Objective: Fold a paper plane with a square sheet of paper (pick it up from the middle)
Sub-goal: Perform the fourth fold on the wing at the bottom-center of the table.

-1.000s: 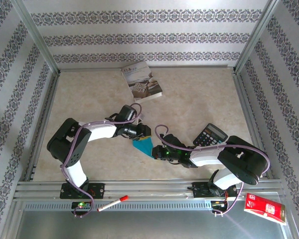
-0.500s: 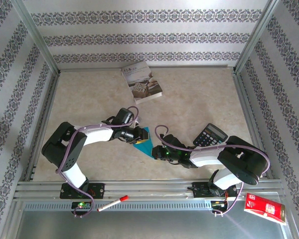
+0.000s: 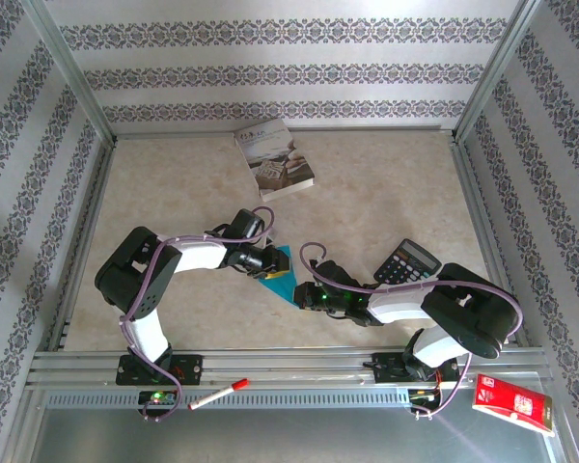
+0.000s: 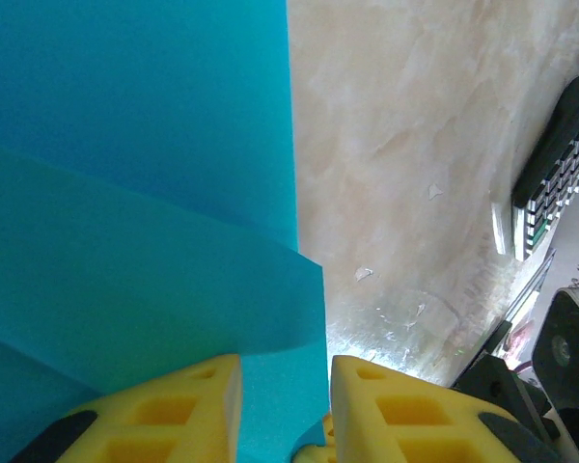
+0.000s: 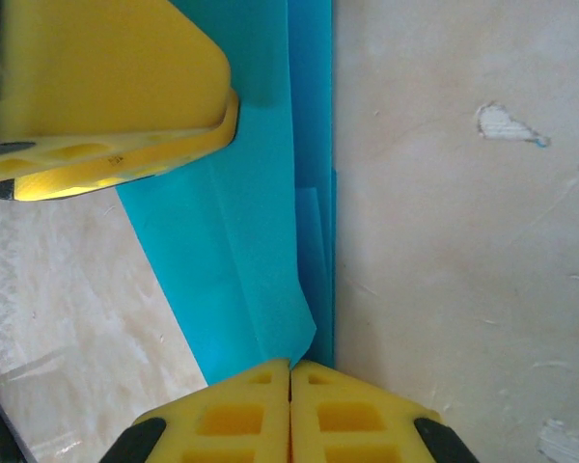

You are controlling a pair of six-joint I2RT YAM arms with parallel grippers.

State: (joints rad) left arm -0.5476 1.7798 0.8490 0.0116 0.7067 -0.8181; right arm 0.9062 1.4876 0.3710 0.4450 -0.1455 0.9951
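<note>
The square sheet of paper (image 3: 281,281) is teal-blue and lies on the table between the two arms, folded into a narrow layered wedge. In the left wrist view the paper (image 4: 125,193) runs under my left gripper (image 4: 285,410). Its yellow jaws stand apart, with paper showing in the gap. In the top view my left gripper (image 3: 265,263) sits on the wedge's upper-left edge. My right gripper (image 5: 289,386) is shut, its tips against the near end of the paper (image 5: 241,241), where a loose flap reaches the seam. The left finger (image 5: 106,87) rests on the far end.
A grey-white book (image 3: 275,160) lies at the back of the table. A black calculator (image 3: 406,260) sits just behind the right arm. A red marker (image 3: 219,394) and a red packet (image 3: 511,403) lie on the front rail, outside the frame.
The left arm shifted left and back again, with its gripper staying at the paper's upper-left edge. The paper's top corner has come into sight. The right arm has not moved.
</note>
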